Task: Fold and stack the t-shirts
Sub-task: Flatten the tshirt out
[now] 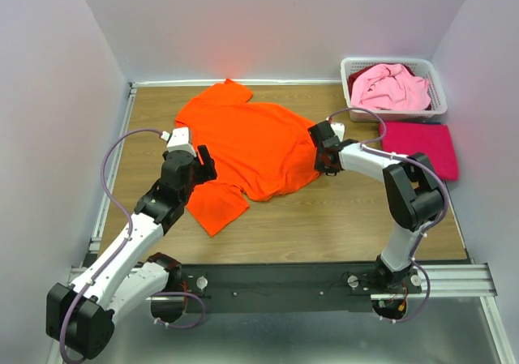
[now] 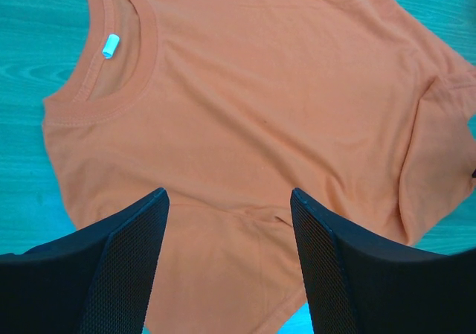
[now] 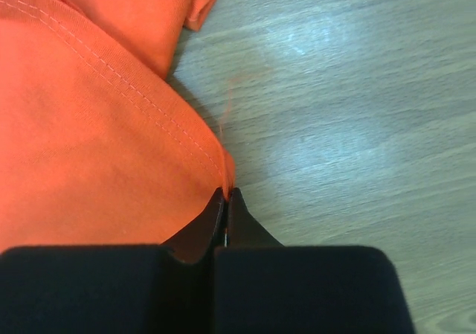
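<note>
The bright orange t-shirt (image 1: 251, 141) lies spread flat on the wooden table, collar toward the left. My left gripper (image 1: 203, 163) hovers open over its near-left sleeve; in the left wrist view the cloth (image 2: 260, 111) fills the gap between my left gripper (image 2: 229, 200) fingers, untouched. My right gripper (image 1: 324, 147) is at the shirt's right edge. In the right wrist view my right gripper (image 3: 227, 194) is shut on the stitched hem corner of the orange shirt (image 3: 89, 126). A magenta-red t-shirt (image 1: 422, 147) lies folded at the right. A pale pink t-shirt (image 1: 389, 87) sits crumpled in the basket.
The white slotted basket (image 1: 439, 88) stands in the back right corner, just behind the folded magenta-red shirt. White walls close in the table on the left, back and right. A white label (image 2: 110, 45) shows inside the orange collar.
</note>
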